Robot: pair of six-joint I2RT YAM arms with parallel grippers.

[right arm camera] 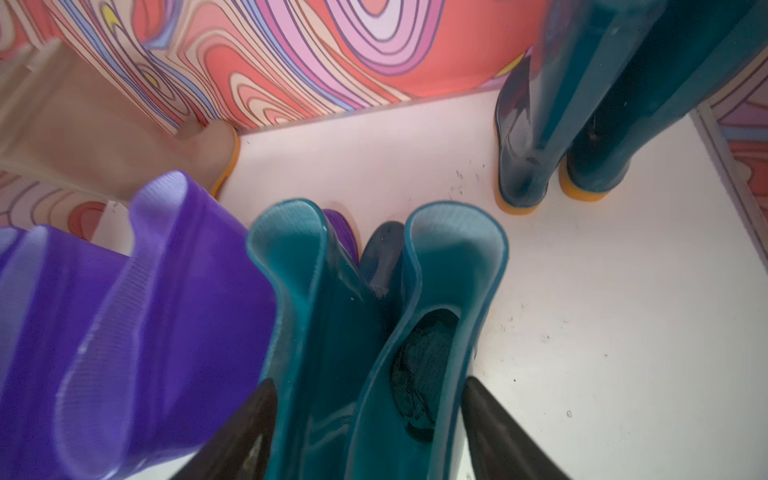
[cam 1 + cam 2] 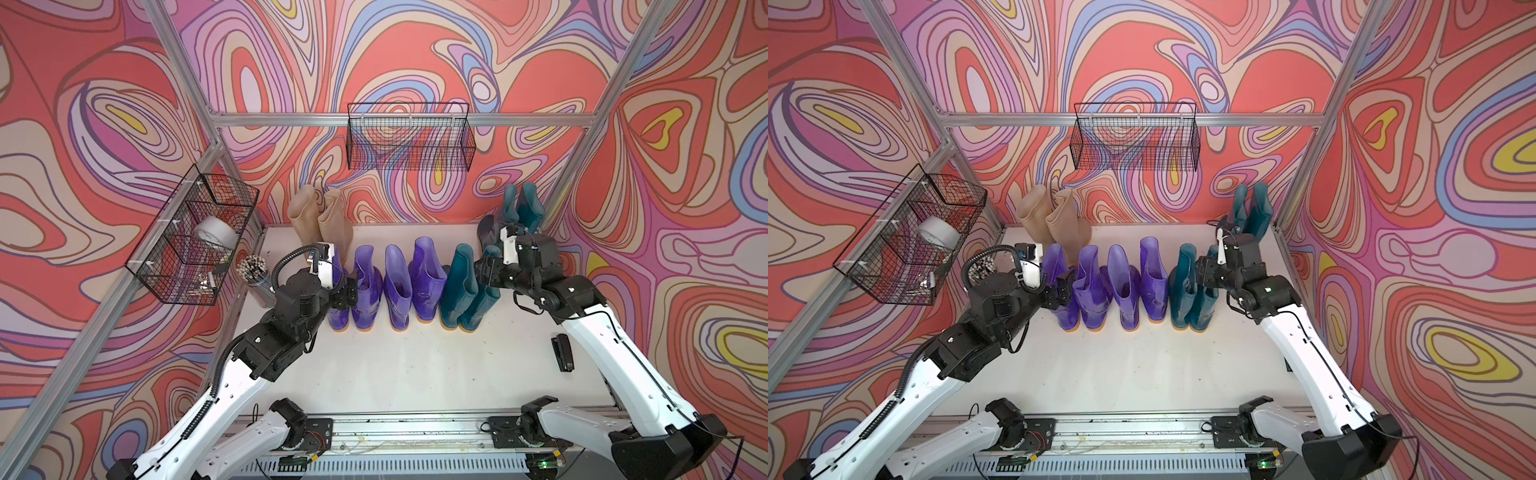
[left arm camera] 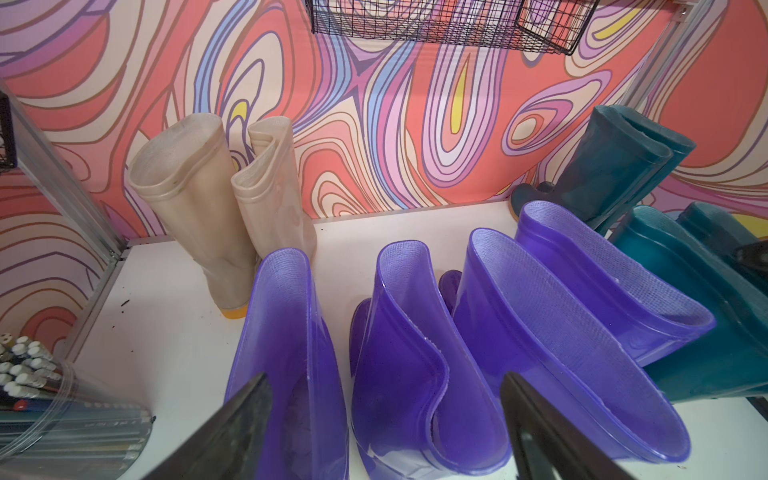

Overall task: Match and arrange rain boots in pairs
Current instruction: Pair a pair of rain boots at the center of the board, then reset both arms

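Right, from the near edge: both arms root at 6 o'clock on the rail (image 2: 395, 430) of the white table (image 2: 395, 374). L arm (image 2: 187, 415) climbs from 7 o'clock, elbow bent, forearm running twd 12, wrist turned to 3 o'clock. L gripper (image 3: 384, 374) has its jaws spread wide over the 9 o'clock end of the row of four purple boots (image 2: 397, 286). Two shafts sit btwn the fingers (image 3: 245, 424), nothing clamped.

R arm (image 2: 611, 365) comes up from 5 o'clock, leaning twd 11, wrist angled down. R gripper (image 1: 370, 380) is also wide apart, one finger each side of the front teal pair (image 2: 459, 286), w/ no hold on either; can't tell if it touches the rubber. A small black object (image 2: 562, 352) lies at 4 o'clock beside the R arm.

Mid-table the purple boots stand upright side by side, heels twd 6, front teal pair just beside their 3 o'clock end. Further back: beige pair (image 2: 332, 224) at 11 o'clock, back teal pair (image 2: 521, 208) at 1 o'clock, both near the far wall. Pen cup (image 2: 255, 274) stands at 9 o'clock; a wire basket (image 2: 409, 137) hangs on the far wall at 12
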